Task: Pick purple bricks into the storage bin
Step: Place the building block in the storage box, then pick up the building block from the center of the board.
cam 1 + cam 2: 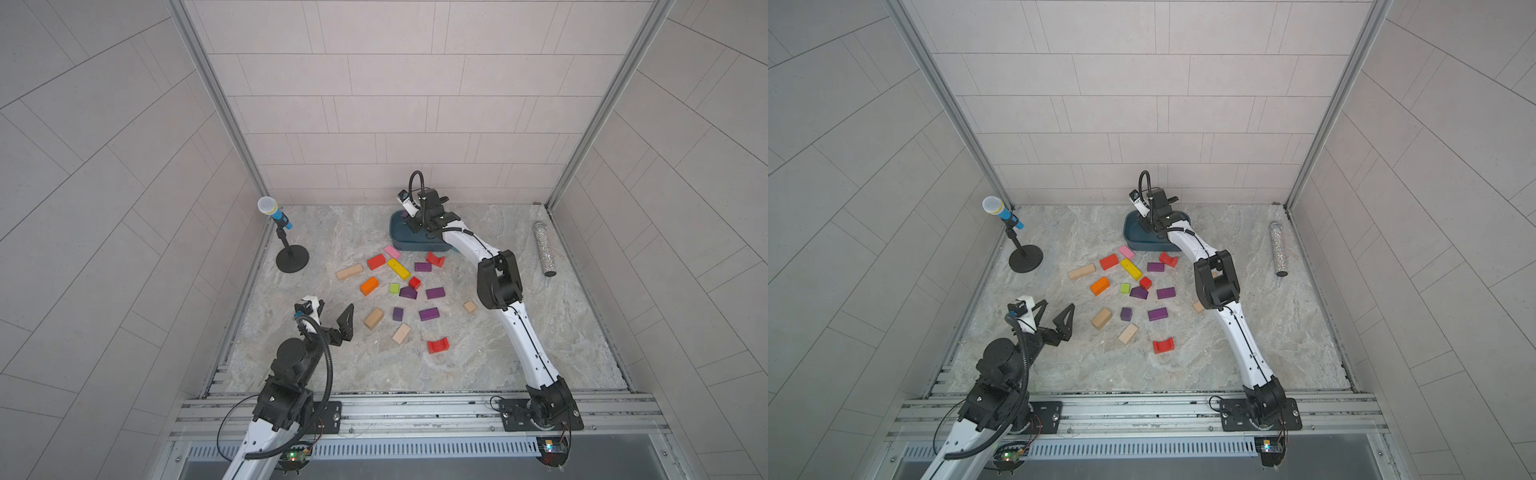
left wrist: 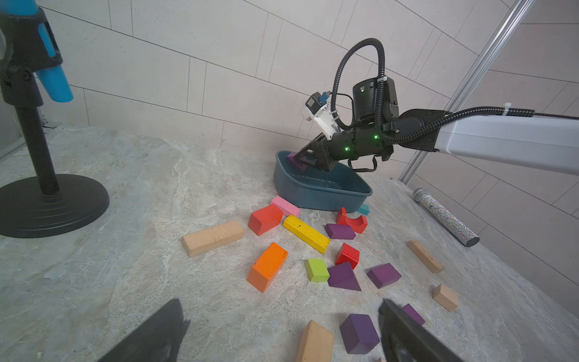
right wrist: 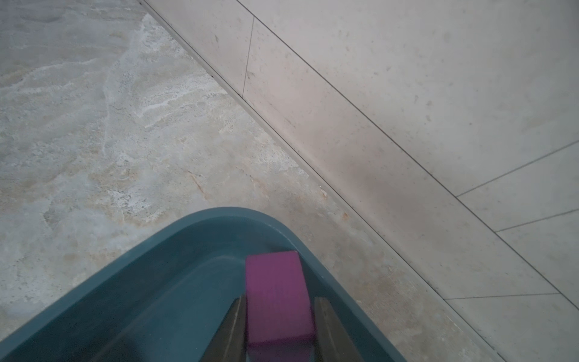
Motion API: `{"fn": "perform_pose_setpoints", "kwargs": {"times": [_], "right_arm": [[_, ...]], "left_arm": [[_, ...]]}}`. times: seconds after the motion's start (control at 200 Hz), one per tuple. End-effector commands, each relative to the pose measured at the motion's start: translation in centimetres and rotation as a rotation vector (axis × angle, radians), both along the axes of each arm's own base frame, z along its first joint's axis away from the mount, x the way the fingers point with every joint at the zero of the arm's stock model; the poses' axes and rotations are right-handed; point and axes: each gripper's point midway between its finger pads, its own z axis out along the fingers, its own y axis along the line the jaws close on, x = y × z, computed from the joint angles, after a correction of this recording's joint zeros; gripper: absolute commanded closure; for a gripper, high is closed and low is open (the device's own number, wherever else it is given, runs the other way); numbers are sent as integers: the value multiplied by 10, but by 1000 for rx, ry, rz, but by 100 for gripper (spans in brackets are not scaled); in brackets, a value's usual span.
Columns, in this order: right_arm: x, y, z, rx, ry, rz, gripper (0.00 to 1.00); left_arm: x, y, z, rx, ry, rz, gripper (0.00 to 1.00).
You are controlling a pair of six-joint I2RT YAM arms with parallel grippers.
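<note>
Clamping a purple brick (image 3: 277,294) between its jaws, long axis along the fingers, the right gripper (image 2: 296,159) sits just inside the storage bin's (image 3: 219,212) corner rim. The left gripper (image 1: 1052,313) gapes empty, well apart.

- The storage bin (image 2: 316,196) looks to us like smooth moulded plastic with a soft sheen.
- The purple brick (image 3: 277,301) wears flat, matt paint (we make out a faint grain).
- The plain blocks (image 2: 213,238) are bare, unpainted wood.
- The yellow block (image 2: 305,233) has paint flecked with dark chips.
- We read the tabletop (image 2: 125,188) as veined stone, matt and rough.
- The lying microphone (image 2: 445,216) is coated in glitter.
- The front rails (image 1: 374,411) are brushed metal.
</note>
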Motion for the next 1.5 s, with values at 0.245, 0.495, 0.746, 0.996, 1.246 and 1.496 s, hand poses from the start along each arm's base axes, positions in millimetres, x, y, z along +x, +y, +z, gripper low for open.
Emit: {"fn": "perform_pose_setpoints", "kwargs": {"times": [0.245,0.495,0.746,0.996,1.246,1.496], "right_arm": [[-2,1,19,49,10,-4,68],[-12,2,31,49,22,3,48],[-32,5,66,48,-12,8,40],[-86,-25,134,171,-26,-239,36],[-157,-47,105,207,198,-430,0],[-191,-45,79,200,195,-540,0]], "left_arm": [[2,-1,0,-2,-9,2,0],[2,-1,0,-4,-12,-1,0],[2,0,0,-4,-14,6,0],[4,4,-3,-11,-2,32,0],[4,4,-5,-23,7,36,0],[5,5,-6,-21,9,40,0]]}}
